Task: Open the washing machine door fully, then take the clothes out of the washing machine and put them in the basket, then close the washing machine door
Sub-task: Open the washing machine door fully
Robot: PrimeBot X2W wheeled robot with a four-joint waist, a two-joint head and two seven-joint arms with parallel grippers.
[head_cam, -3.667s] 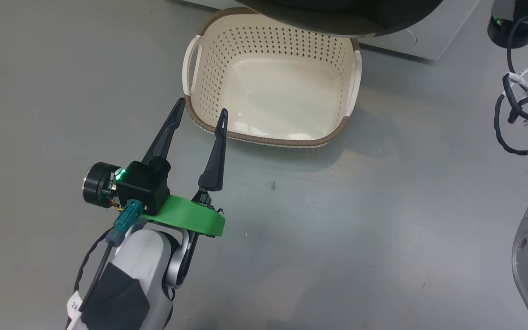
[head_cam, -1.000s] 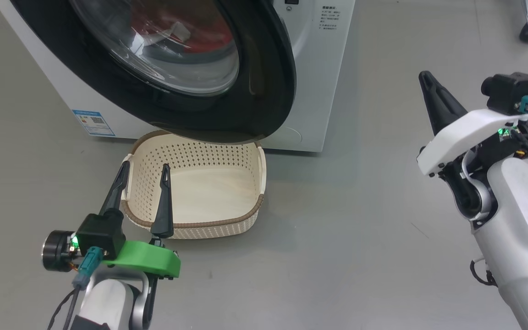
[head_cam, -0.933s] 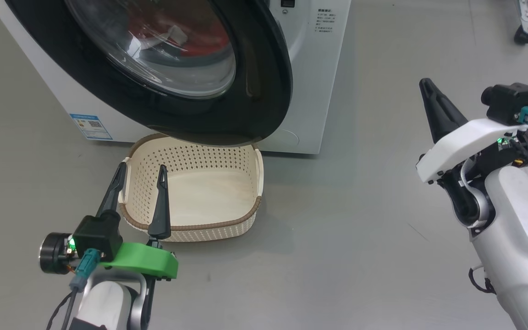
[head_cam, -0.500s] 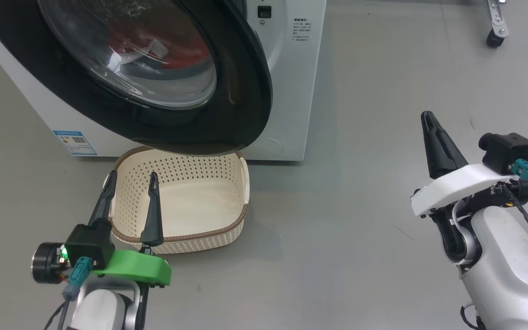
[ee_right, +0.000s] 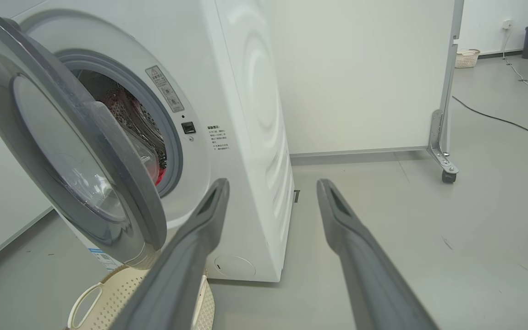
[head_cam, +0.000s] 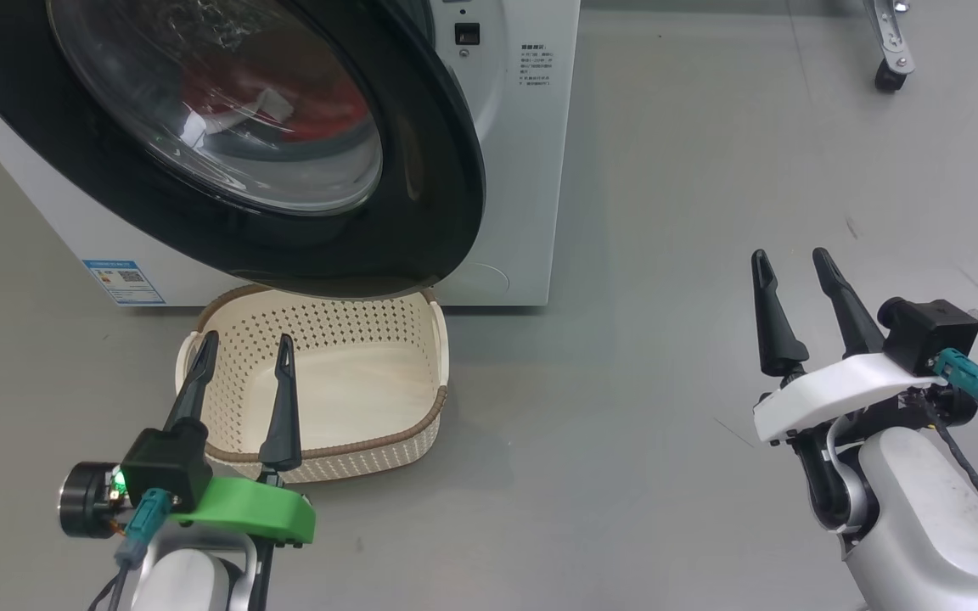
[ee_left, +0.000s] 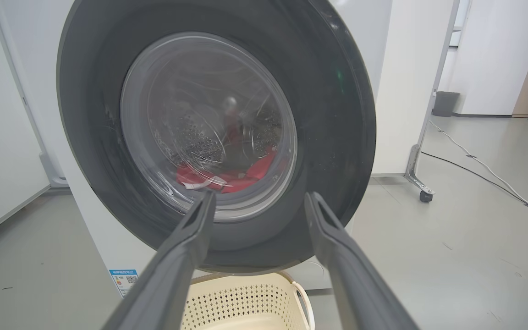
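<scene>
The washing machine (head_cam: 514, 170) (ee_right: 245, 114) stands at the upper left, and its round black-rimmed door (head_cam: 421, 170) (ee_left: 337, 137) (ee_right: 122, 192) hangs partly ajar over the basket. Red clothes (head_cam: 328, 110) (ee_left: 236, 174) lie in the drum behind the door glass. The cream basket (head_cam: 353, 382) (ee_left: 245, 302) (ee_right: 103, 298) sits empty on the floor below the door. My left gripper (head_cam: 243, 352) (ee_left: 257, 201) is open over the basket's near left rim, pointing at the door. My right gripper (head_cam: 790, 259) (ee_right: 273, 185) is open and empty over bare floor to the machine's right.
Grey floor (head_cam: 667, 255) spreads to the right of the machine. A wheeled white partition stands behind, with its caster (head_cam: 884, 76) (ee_right: 447, 176) on the floor. A black cable (ee_right: 497, 119) runs across the floor at the far right.
The right gripper's fingers have gone from shut to open, and that arm has moved further into the head view. The camera has tilted up from the basket, bringing the machine and door further into view.
</scene>
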